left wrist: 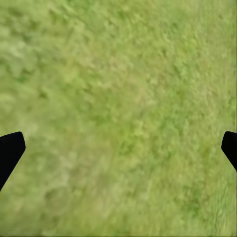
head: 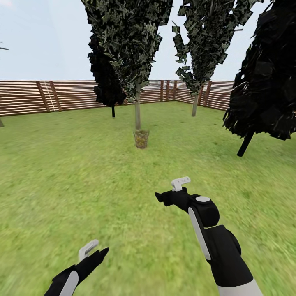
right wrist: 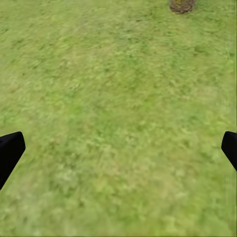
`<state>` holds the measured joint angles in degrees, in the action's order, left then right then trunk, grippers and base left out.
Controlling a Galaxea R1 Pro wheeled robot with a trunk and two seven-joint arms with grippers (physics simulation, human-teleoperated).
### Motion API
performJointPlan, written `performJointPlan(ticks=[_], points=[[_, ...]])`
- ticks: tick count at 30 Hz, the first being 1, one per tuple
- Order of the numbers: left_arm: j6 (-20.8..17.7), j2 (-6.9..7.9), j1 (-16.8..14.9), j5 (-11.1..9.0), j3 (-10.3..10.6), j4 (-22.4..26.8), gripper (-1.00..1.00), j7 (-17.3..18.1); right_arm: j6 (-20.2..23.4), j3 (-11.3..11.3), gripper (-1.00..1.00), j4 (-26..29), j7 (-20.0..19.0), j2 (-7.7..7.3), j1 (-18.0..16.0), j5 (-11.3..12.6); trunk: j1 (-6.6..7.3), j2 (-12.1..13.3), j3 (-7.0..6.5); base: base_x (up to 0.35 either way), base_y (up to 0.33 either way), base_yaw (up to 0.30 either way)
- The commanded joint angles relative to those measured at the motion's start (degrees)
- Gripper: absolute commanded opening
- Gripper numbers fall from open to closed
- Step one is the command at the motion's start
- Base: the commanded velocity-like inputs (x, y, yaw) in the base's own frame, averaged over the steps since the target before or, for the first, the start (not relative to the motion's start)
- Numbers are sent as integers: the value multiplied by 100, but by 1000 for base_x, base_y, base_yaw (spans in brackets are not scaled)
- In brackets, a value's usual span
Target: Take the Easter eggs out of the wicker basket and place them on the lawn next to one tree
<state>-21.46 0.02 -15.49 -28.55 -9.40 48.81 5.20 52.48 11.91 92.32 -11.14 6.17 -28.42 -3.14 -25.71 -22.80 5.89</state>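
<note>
Left gripper (head: 93, 251) hangs low over the lawn (head: 61, 172), fingers spread apart and empty. Well ahead, the wicker basket (head: 141, 139) sits on the grass just in front of a pale tree trunk (head: 137, 111). Right gripper (head: 172, 192), also spread and empty, reaches further forward and looks the nearer one.

Small tan woven wicker basket (head: 141, 139) far off; contents too small to tell. In right wrist view, basket (right wrist: 182, 5) cut by edge.
</note>
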Motion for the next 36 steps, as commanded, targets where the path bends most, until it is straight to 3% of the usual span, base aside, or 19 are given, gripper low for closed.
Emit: performJointPlan(ticks=[1, 36], points=[[-42, -2, -4, -36, -15, 6, 100, 16, 26, -2, 100, 6, -30, 3, -6, -37, -7, -12, 12, 334, 0, 0], [-42, -1, -4, -36, -15, 6, 100, 16, 28, -13, 100, 6, -28, 16, -15, -54, -7, -12, 12, 334, 0, 0]])
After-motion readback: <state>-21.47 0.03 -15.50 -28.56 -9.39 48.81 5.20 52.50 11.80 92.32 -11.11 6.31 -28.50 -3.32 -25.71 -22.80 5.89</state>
